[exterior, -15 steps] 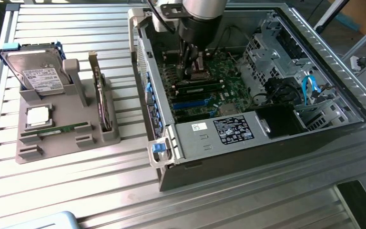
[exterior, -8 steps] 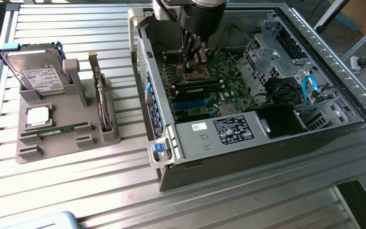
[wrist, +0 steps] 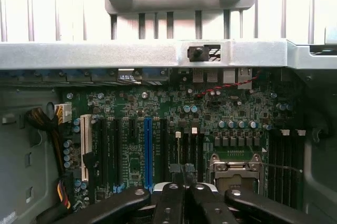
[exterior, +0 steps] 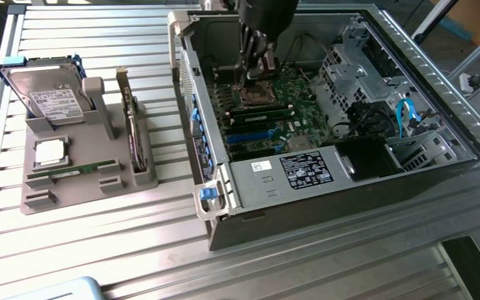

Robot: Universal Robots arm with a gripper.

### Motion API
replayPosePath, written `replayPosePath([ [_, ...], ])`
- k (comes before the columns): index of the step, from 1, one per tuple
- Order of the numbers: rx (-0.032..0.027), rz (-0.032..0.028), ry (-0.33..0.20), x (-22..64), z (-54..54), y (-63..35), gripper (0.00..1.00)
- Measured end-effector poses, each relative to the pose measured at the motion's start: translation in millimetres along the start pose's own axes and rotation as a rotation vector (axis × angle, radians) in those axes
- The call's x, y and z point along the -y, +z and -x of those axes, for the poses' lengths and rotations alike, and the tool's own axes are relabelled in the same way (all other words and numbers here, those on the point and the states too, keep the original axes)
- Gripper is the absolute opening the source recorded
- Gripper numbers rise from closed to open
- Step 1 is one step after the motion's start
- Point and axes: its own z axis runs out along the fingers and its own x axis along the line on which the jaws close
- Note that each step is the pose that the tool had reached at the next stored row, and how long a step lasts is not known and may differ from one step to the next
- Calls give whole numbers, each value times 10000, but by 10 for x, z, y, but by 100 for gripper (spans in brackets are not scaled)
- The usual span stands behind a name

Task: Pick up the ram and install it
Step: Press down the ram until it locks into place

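Note:
The ram (exterior: 85, 169), a thin green stick, sits in the rear ram slot of the grey holder (exterior: 73, 187) on the exterior view's left. My gripper (exterior: 255, 76) hangs inside the open computer case (exterior: 215, 187), far from the ram. It hovers just above the motherboard, beside the CPU socket (exterior: 252, 94). In the wrist view the gripper (wrist: 184, 184) is shut, its black fingers pressed together with nothing visible between them. It sits over the black memory slots (wrist: 187, 148), next to the CPU socket (wrist: 237, 169).
The holder also carries a silver hard drive (exterior: 52, 97) and an upright expansion card (exterior: 130, 125). Inside the case are a power supply (exterior: 307, 169), a drive cage (exterior: 357, 62) and blue cables (exterior: 402, 115). A blue slot (wrist: 148, 150) runs beside the memory slots.

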Motion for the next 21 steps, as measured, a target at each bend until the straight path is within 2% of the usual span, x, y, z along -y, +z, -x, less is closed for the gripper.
replayPosePath([
  [4,-8,0,0,1,0,-56,11],
  [12,-10,0,1,13,0,-57,11],
  [16,-8,0,1,79,1,-55,11],
  [21,-7,-1,0,250,2,-54,11],
])
